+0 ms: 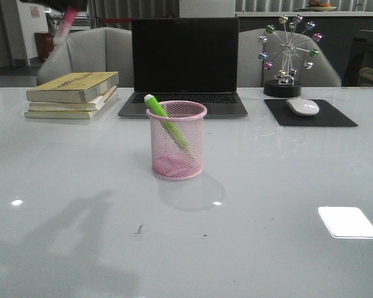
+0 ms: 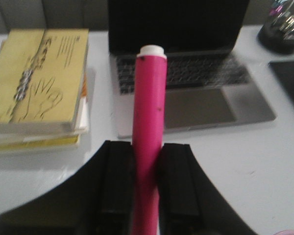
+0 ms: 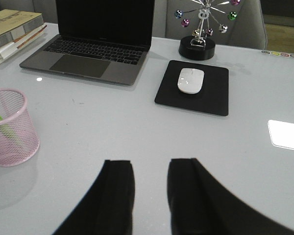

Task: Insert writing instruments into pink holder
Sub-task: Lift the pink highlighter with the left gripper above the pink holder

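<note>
The pink mesh holder (image 1: 177,140) stands mid-table in front of the laptop, with the green highlighter (image 1: 168,124) leaning inside it, pale cap up at the rim. The holder (image 3: 12,128) also shows in the right wrist view with green inside. My left gripper (image 2: 147,164) is shut on the pink highlighter (image 2: 149,107), whose pale cap points away from the fingers. In the front view that marker (image 1: 64,28) hangs high at the far upper left, well above the books. My right gripper (image 3: 151,169) is open over bare table, holding nothing; the front view does not show it.
A stack of yellow books (image 1: 71,93) lies at the back left. An open laptop (image 1: 185,65) sits behind the holder. A white mouse (image 1: 303,107) rests on a black pad (image 1: 309,113), with a ferris-wheel ornament (image 1: 289,56) behind it.
</note>
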`<action>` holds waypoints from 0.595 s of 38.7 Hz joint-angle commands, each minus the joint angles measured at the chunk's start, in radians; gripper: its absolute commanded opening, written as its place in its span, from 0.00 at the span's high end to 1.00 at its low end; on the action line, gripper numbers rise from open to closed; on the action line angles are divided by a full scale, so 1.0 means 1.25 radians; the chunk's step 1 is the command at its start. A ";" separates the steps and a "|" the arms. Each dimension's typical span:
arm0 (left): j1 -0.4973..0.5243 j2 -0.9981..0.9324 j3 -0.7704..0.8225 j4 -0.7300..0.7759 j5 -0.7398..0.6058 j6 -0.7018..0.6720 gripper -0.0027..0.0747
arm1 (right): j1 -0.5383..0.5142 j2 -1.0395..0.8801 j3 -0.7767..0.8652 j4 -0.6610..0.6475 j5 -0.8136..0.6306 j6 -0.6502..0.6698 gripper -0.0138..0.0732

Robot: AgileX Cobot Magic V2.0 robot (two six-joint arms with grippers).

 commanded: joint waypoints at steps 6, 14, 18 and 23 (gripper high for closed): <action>-0.120 -0.130 0.179 -0.021 -0.344 -0.002 0.85 | 0.000 0.016 -0.022 0.020 -0.020 0.002 0.48; -0.203 -0.108 0.304 -0.021 -0.609 -0.049 0.85 | 0.000 0.033 -0.022 0.020 0.002 0.002 0.48; -0.249 -0.051 0.304 -0.021 -0.696 -0.058 0.85 | 0.000 0.034 -0.022 0.020 0.017 0.002 0.48; -0.281 0.019 0.304 -0.021 -0.798 -0.058 0.85 | 0.000 0.034 -0.022 0.020 0.017 0.002 0.48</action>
